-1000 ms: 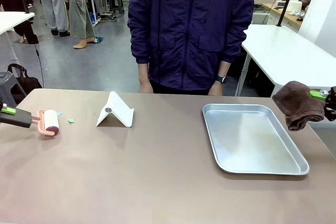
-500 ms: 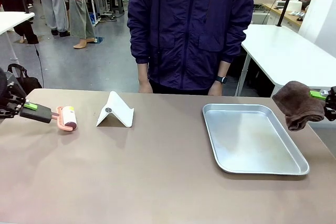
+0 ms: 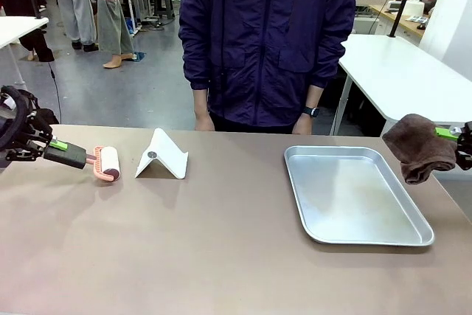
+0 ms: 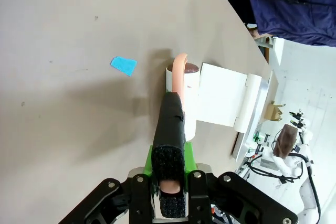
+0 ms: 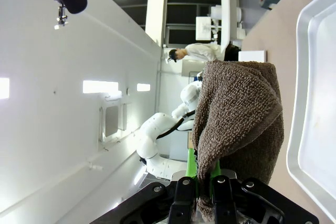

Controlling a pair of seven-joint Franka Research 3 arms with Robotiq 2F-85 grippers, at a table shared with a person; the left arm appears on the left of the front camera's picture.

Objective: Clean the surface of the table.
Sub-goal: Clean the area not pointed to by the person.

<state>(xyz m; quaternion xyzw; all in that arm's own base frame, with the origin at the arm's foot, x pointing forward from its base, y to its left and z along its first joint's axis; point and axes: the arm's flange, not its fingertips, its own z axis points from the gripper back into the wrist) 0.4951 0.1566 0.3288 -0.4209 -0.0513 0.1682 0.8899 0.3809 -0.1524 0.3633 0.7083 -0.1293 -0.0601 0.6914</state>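
Left fingers clench the black handle of a lint roller. Its drum sits low at the worktop, just beside a white folded stand, with a blue scrap near. Right fingers pinch a soft brown cloth hanging beyond the metal tray. The worktop spans the foreground and looks rigid, heavy and smooth. I judge there is nothing on it to grasp, only a flat face to press tools against.

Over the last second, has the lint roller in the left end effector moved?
Yes. The lint roller has travelled rightward across the table, closing on the folded white stand.
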